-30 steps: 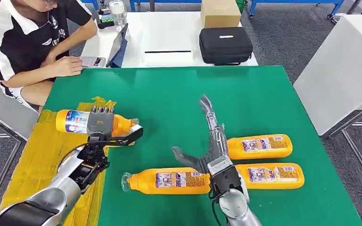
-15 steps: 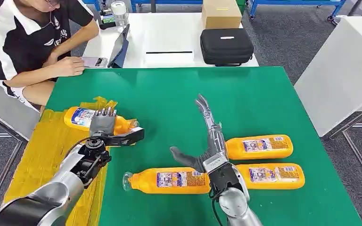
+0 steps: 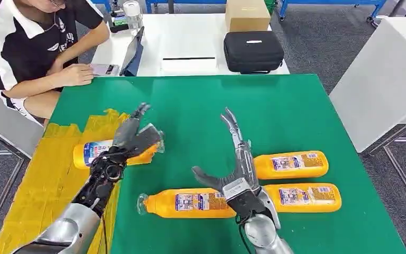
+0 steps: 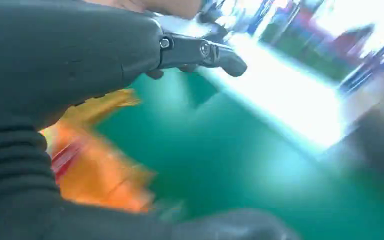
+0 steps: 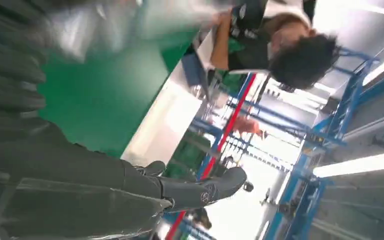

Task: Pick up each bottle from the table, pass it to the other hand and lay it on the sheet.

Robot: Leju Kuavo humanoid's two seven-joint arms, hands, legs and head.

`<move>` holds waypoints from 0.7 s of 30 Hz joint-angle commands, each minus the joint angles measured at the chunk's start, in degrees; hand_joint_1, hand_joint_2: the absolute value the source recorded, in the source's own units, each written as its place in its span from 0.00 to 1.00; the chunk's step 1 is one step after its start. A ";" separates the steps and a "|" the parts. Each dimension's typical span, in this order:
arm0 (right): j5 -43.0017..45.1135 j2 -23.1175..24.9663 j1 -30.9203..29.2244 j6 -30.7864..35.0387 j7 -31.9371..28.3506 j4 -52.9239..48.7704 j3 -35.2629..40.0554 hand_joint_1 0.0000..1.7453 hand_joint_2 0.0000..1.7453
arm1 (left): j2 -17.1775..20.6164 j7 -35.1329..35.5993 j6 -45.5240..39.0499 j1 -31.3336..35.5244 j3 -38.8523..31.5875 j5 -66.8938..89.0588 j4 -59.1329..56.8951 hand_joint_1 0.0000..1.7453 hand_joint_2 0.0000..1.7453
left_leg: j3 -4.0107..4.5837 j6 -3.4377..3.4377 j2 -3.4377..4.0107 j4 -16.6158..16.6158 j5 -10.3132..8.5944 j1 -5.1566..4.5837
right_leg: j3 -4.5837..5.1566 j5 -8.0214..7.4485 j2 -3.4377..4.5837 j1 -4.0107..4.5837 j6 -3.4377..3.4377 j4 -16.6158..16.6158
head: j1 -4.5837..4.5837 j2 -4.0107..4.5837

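Orange bottle (image 3: 98,152) lies flat on yellow sheet (image 3: 53,174), so left hand (image 3: 132,135) hovers spread above it, holding nothing; right hand (image 3: 232,164) spread over the table's three remaining bottles.

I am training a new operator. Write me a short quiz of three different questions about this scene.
1. True or false: the left hand grips the bottle on the yellow sheet.
2. How many orange bottles lie on the green table, off the yellow sheet?
3. The black case is on: A) green table B) white table C) floor.

Key: 1 false, its fingers are spread above it; 2 three; 3 B.
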State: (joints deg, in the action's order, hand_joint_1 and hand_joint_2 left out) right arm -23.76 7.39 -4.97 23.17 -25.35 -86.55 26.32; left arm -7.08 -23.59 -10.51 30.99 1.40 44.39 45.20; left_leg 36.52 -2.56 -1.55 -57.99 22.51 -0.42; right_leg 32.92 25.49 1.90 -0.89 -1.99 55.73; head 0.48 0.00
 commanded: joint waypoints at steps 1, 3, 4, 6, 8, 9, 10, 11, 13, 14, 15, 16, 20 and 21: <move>-1.14 -1.84 1.04 2.09 -0.53 0.49 -1.88 0.00 1.00 | 0.16 2.38 -10.70 -8.01 1.65 -4.54 33.48 0.00 1.00 | -0.11 0.18 0.13 -0.07 0.17 0.10 | -0.12 0.11 -0.13 0.13 0.11 -0.01 | 0.02 0.00; -2.17 -1.97 1.05 3.13 -0.52 0.92 -1.76 0.00 1.00 | 0.29 2.75 -14.65 -9.89 3.77 -3.05 38.36 0.00 1.00 | 0.04 0.10 0.01 -0.02 0.05 0.08 | 0.03 0.02 -0.10 0.09 0.06 -0.04 | 0.00 0.00; -2.96 -2.04 1.02 3.66 -0.42 1.08 -1.73 0.00 1.00 | 0.04 3.02 -16.23 -10.18 3.70 -2.31 39.03 0.00 1.00 | -0.08 0.15 0.07 -0.05 0.14 0.10 | -0.09 0.09 -0.13 0.12 0.09 -0.03 | 0.00 0.00; -5.80 -2.26 0.92 5.12 0.42 1.52 -1.12 0.00 1.00 | -0.19 6.18 -22.24 -10.98 3.79 2.89 39.95 0.00 1.00 | -0.13 0.16 0.14 -0.06 0.17 0.11 | -0.13 0.09 -0.10 0.14 0.08 -0.04 | 0.02 0.00; -8.19 -2.53 0.84 5.86 1.28 1.77 -0.65 0.00 1.00 | 0.15 7.41 -25.15 -11.07 3.50 4.88 38.91 0.00 1.00 | -0.05 0.11 0.07 0.01 0.08 0.06 | -0.03 0.03 -0.08 0.08 0.06 -0.06 | 0.00 0.00; -9.04 -2.74 0.98 5.65 1.94 1.84 -0.41 0.00 1.00 | 0.36 7.65 -25.84 -10.93 3.38 5.12 37.71 0.00 1.00 | -0.19 0.18 0.15 -0.01 0.16 0.10 | -0.18 0.08 -0.11 0.13 0.10 -0.08 | 0.00 0.00; -9.46 -2.90 1.03 5.51 2.23 1.93 -0.33 0.00 1.00 | 0.35 7.69 -25.96 -10.94 3.24 4.84 37.35 0.00 1.00 | -0.14 0.14 0.09 0.03 0.10 0.07 | -0.12 0.05 -0.11 0.09 0.07 -0.08 | 0.00 0.00; -10.98 -3.42 1.47 4.87 3.15 1.64 0.02 0.00 1.00 | 0.37 6.64 -25.74 -11.05 3.30 2.36 36.80 0.00 1.00 | -0.08 0.12 0.03 0.02 0.07 0.07 | -0.08 0.04 -0.13 0.09 0.07 -0.08 | -0.02 0.00; -17.93 -5.69 2.46 0.18 7.46 0.50 2.20 0.00 1.00 | 0.46 5.68 -25.38 -11.84 3.34 0.65 36.93 0.00 1.00 | -0.16 0.15 0.01 0.04 0.09 0.07 | -0.17 0.06 -0.18 0.10 0.09 -0.11 | -0.02 0.00; -23.62 -6.85 3.65 -2.83 9.46 -1.21 3.46 0.00 1.00 | 0.58 5.42 -24.49 -12.45 3.33 -0.30 37.23 0.00 1.00 | -0.10 0.12 0.01 0.04 0.07 0.07 | -0.11 0.04 -0.14 0.08 0.07 -0.10 | 0.00 0.00; -27.11 -7.78 4.31 -5.25 10.68 -2.15 4.49 0.00 1.00 | 0.66 5.30 -23.60 -12.87 3.24 -1.18 37.20 0.00 1.00 | -0.22 0.17 0.04 0.05 0.13 0.09 | -0.25 0.08 -0.20 0.12 0.09 -0.14 | -0.02 0.00; -29.13 -8.59 5.25 -7.43 11.53 -3.34 5.35 0.00 1.00 | 0.80 5.04 -23.46 -13.31 3.08 -1.38 36.75 0.00 1.00 | -0.16 0.14 0.01 0.06 0.11 0.06 | -0.18 0.08 -0.17 0.09 0.07 -0.12 | 0.00 0.00; -29.16 -8.61 5.67 -7.39 11.53 -3.42 5.39 0.00 1.00 | 0.83 4.79 -23.49 -13.48 3.10 -1.57 36.64 0.00 1.00 | -0.33 0.22 0.04 0.05 0.22 0.09 | -0.37 0.17 -0.26 0.13 0.13 -0.14 | 0.00 0.00; -29.21 -8.57 5.49 -7.38 11.50 -3.35 5.19 0.00 1.00 | 0.87 4.59 -23.56 -13.34 3.02 -1.76 36.34 0.00 1.00 | -0.28 0.21 0.04 0.02 0.21 0.09 | -0.31 0.16 -0.24 0.13 0.12 -0.11 | 0.00 0.00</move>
State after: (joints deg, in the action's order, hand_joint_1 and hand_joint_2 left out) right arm -52.28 3.01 0.06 16.72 -14.75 -88.28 28.55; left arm -7.28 -18.67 -34.34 17.67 3.58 43.36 82.79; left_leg 36.61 -2.54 -1.61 -57.99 22.53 -0.41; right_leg 33.00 25.51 1.87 -0.88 -1.99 55.72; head 0.48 0.00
